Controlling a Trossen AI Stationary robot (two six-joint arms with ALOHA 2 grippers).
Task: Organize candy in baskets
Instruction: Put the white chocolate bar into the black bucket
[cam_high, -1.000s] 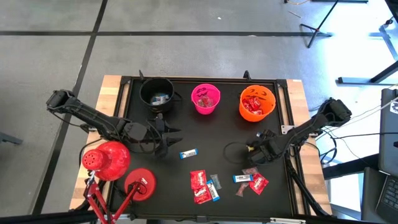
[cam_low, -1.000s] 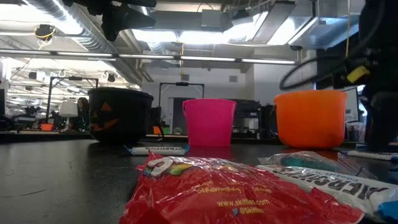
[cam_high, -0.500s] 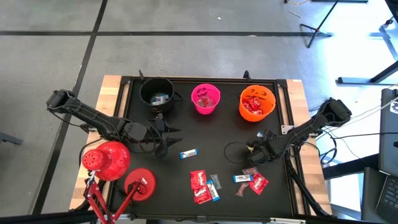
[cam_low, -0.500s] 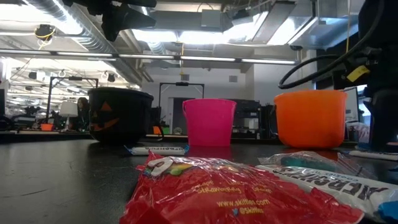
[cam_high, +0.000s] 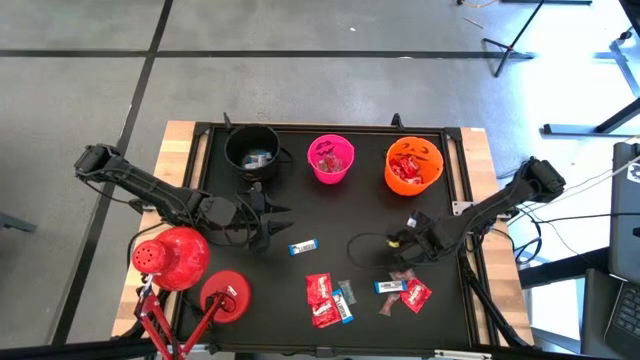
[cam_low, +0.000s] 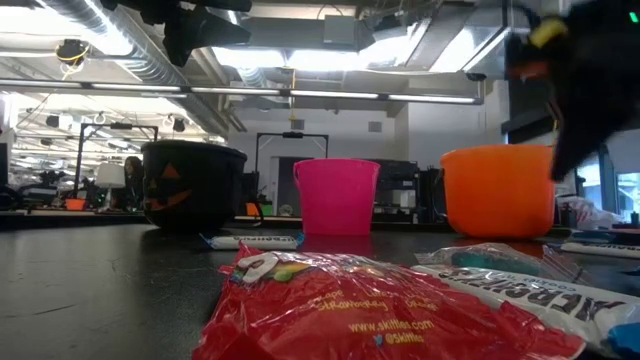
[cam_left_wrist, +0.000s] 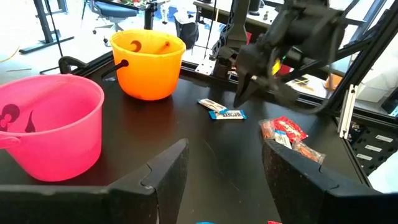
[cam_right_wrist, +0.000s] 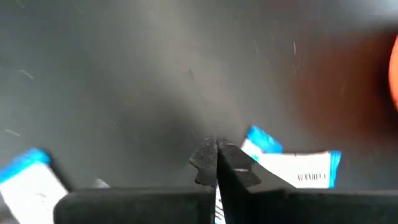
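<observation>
Right claw (cam_high: 400, 243), fingers pressed together, hovered lower right above scattered candy (cam_high: 404, 290); left claw (cam_high: 268, 222), fingers apart, waited left of centre.

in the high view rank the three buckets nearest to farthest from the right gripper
From the right gripper, shut on the table's right side:
1. Orange bucket, back right, nearest.
2. Pink bucket, back middle.
3. Black bucket, back left, farthest.
</observation>
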